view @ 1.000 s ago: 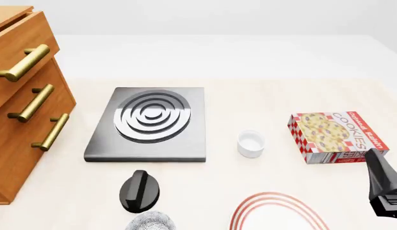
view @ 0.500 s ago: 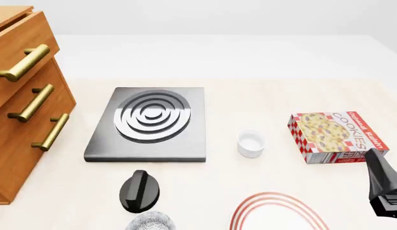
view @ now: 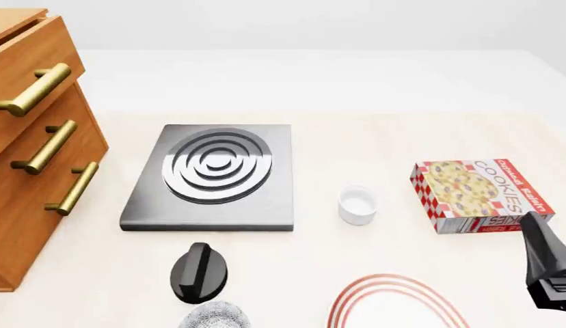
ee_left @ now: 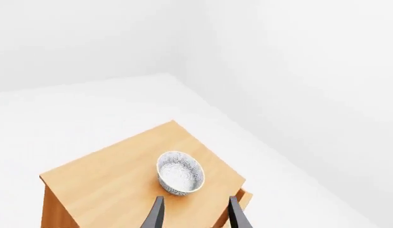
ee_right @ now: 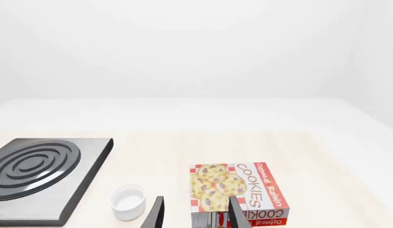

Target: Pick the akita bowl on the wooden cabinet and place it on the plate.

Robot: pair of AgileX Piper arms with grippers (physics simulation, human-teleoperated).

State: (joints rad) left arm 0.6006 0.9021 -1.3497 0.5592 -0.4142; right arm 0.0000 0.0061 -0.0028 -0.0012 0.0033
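Hovering above the akita bowl [ee_left: 179, 173] on the wooden cabinet [ee_left: 107, 185], the left gripper [ee_left: 195, 214], jaws spread, could nudge it off the edge if misaligned.

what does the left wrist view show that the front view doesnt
Only the left wrist view shows the akita bowl sitting on top of the wooden cabinet, with the left pincer open and not touching it.

Only the front view shows the stove, the ramekin, the cookie box, the plate, a black knob, a second patterned bowl at the bottom edge, and part of the right arm.

Both show the wooden cabinet: the front view its drawer fronts, the left wrist view mainly its top.
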